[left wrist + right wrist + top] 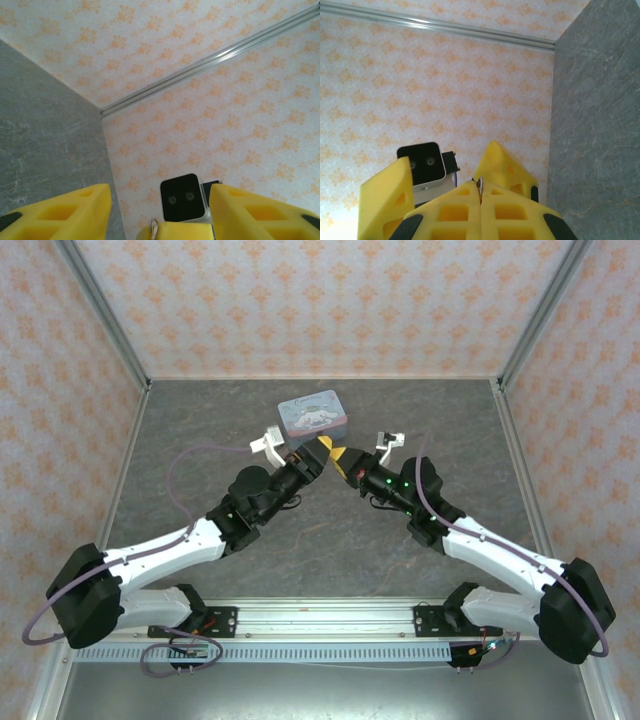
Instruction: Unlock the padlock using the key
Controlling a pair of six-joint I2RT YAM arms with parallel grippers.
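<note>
My two grippers meet tip to tip above the middle of the table. My right gripper [480, 189] is shut on a thin metal piece, the key [480, 184], which pokes out edge-on between its yellow fingertips. The key's ring [154, 225] also peeks from the right gripper's tip in the left wrist view. My left gripper [160, 200] is open, and its yellow fingers [65, 212] stand on either side of the right gripper's tip. In the top view the left gripper [322, 448] and right gripper [341, 455] touch or nearly touch. The padlock is out of view.
A pale blue cartoon-printed tin [313, 412] lies on the grey table [200, 420] just behind the grippers. Patterned walls close in the back and both sides. Each wrist camera faces the other [184, 197] at close range.
</note>
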